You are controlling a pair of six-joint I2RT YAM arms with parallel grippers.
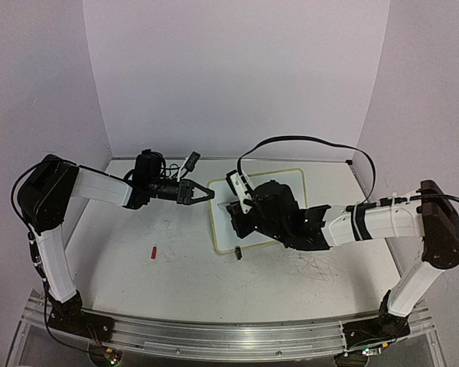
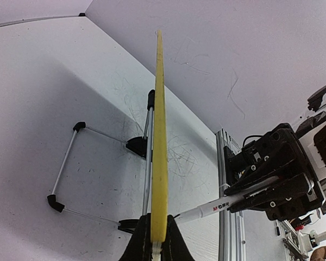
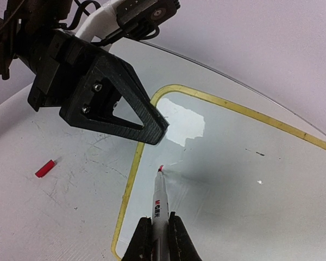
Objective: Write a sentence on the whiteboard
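You've got bright, even light, soft shadows; glare patch on the whiteboard (image 3: 186, 123); wrist views bend at edges, maybe slightly soft.

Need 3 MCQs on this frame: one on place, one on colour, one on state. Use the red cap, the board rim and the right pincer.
1. Where does the red cap lie?
A. on the tabletop, left of the whiteboard
B. on the whiteboard
C. between a pincer's fingers

2. What colour is the whiteboard's rim?
A. blue
B. pale yellow
C. red

3. The right pincer is:
A. open and empty
B. shut on the rim
C. shut on the marker

Answers:
1. A: the top view shows it on the bare table, apart from the board.
2. B: the left wrist view shows the edge yellow.
3. C: its fingers clamp the marker's barrel.
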